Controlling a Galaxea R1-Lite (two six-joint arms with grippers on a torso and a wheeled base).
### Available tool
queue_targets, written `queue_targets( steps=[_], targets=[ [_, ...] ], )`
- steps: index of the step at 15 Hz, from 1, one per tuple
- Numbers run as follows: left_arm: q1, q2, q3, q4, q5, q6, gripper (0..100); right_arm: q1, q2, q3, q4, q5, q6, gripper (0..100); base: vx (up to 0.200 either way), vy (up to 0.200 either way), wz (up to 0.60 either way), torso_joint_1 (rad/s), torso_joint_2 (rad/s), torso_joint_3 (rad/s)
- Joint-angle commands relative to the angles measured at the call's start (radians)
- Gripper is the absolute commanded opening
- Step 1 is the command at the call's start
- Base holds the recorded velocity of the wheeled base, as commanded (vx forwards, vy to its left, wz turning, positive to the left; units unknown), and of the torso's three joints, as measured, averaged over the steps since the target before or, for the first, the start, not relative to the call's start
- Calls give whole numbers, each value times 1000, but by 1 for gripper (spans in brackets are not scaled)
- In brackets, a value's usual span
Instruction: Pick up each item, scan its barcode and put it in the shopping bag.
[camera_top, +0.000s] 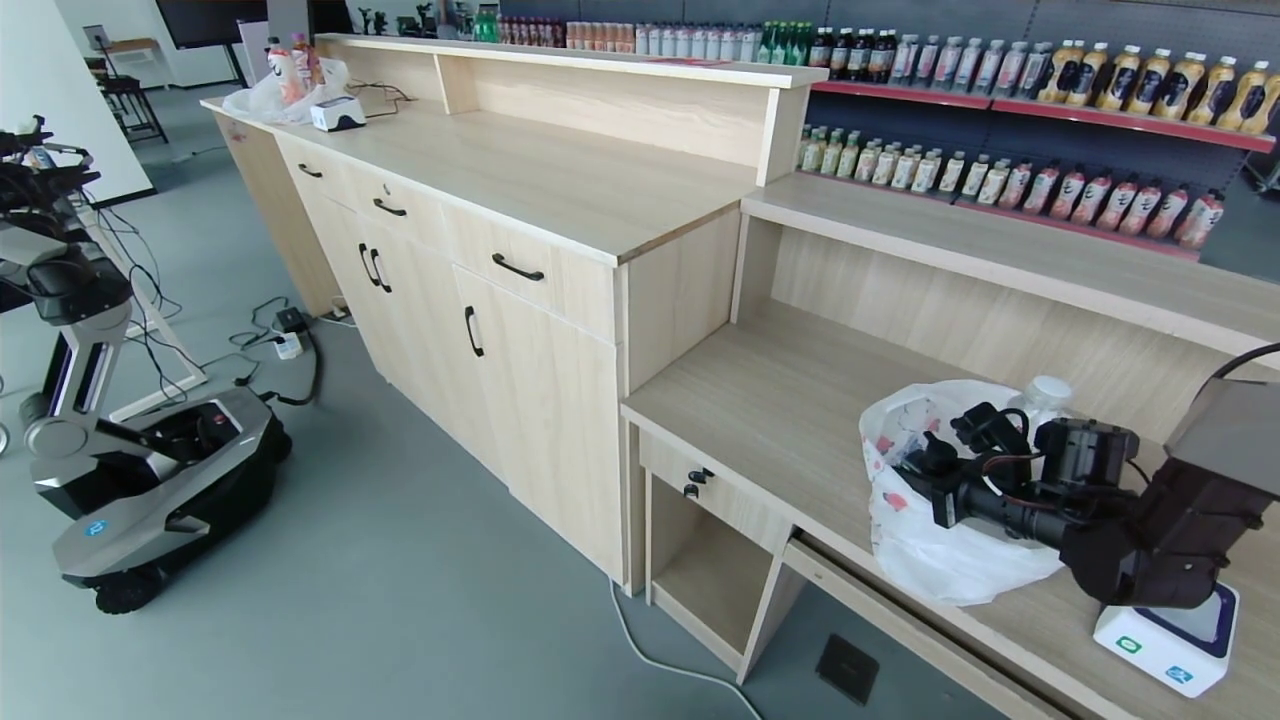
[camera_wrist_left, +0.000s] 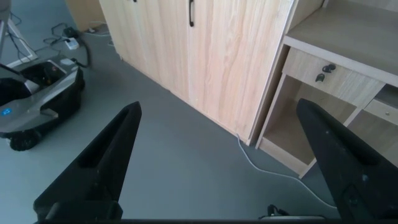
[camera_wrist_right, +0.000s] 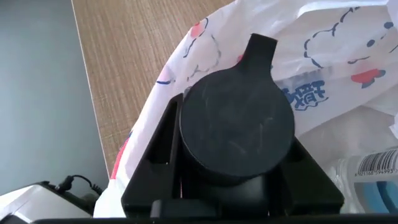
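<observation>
1. The white plastic shopping bag (camera_top: 940, 565) sits at lower right on the light-wood counter (camera_top: 780, 400), with its mouth open upward.
2. The bag is printed with blue clouds, red hearts and a few blue characters, which I cannot read.
3. A clear bottle (camera_top: 1045, 395) with a white cap stands at the bag's open top. The right wrist view shows a barcode on its white label (camera_wrist_right: 379, 163).
4. The right gripper (camera_top: 945, 455) is at the bag's mouth, just in front of the bottle. Its jaws are partly open; I cannot tell whether they are opening or closing.
5. A white barcode scanner (camera_top: 1170, 640) sits in the lower right corner of the counter, near the bag. Its front carries one green and one blue square mark.
6. The left gripper (camera_wrist_left: 217, 106) hangs over the grey floor (camera_wrist_left: 186, 162) near the wooden cabinet (camera_wrist_left: 224, 56). Its jaws are spread wide and hold nothing.
7. At upper right, shelves (camera_top: 1000, 100) carry rows of drink bottles, their labels too small to read.
</observation>
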Motion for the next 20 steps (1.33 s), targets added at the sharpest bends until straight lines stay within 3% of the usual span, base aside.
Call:
queue_targets(
  steps=[1, 8, 13, 16, 20],
  targets=[
    [0, 0, 0, 0, 0, 0, 100, 0, 2, 8, 1, 1, 0, 100, 0, 0, 0, 0, 0, 0],
    [0, 0, 0, 0, 0, 0, 100, -3, -311, 17, 64, 5, 81, 100, 0, 0, 0, 0, 0, 0],
    [0, 0, 0, 0, 0, 0, 100, -68, -539, 132, 130, -9, -45, 100, 0, 0, 0, 0, 0, 0],
    [0, 0, 0, 0, 0, 0, 100, -87, -728, 106, 285, -167, -79, 100, 0, 0, -200, 1, 1, -1],
    [0, 0, 0, 0, 0, 0, 100, -87, -838, -112, 565, -374, 29, 100, 0, 0, -600, 1, 1, 6]
  ],
)
